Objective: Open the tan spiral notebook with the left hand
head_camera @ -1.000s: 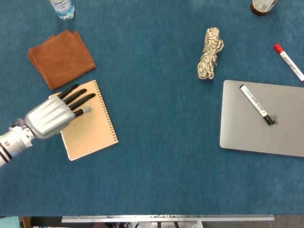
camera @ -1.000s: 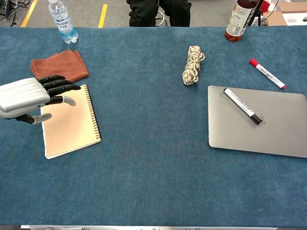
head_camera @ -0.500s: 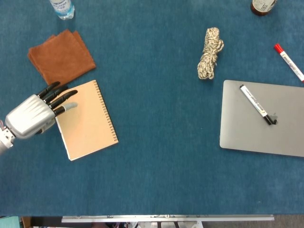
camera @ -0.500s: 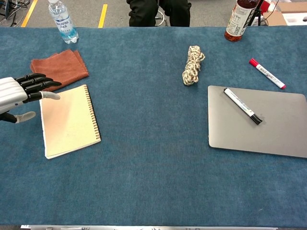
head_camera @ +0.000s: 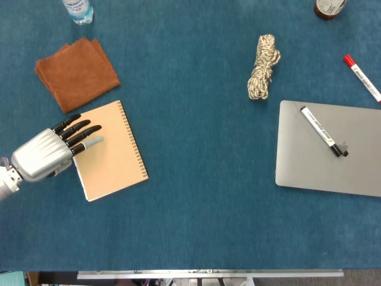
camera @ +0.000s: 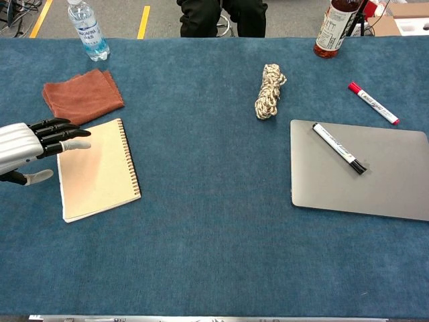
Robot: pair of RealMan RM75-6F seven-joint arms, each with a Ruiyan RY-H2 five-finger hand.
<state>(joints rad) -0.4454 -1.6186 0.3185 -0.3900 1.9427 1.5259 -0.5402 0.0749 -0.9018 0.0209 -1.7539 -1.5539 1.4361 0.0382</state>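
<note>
The tan spiral notebook point(head_camera: 113, 152) point(camera: 98, 170) lies closed and flat on the blue table, its wire spine along the right edge. My left hand point(head_camera: 50, 151) point(camera: 30, 147) hovers at the notebook's left edge with the fingers stretched out over the cover's upper left corner and the thumb point(camera: 35, 177) held apart below. It holds nothing. I cannot tell whether the fingertips touch the cover. My right hand shows in neither view.
A folded brown cloth point(head_camera: 76, 72) lies just behind the notebook, a water bottle point(camera: 88, 30) beyond it. A rope bundle point(head_camera: 263, 66) sits mid-table. On the right a grey laptop point(head_camera: 351, 161) carries a black marker point(head_camera: 321, 131); a red marker point(head_camera: 361, 78) and a brown bottle point(camera: 334, 27) lie behind.
My left hand pulled back to the left off the notebook cover, then came a little to the right again, so its fingertips are over the cover's left edge. The notebook has not moved.
</note>
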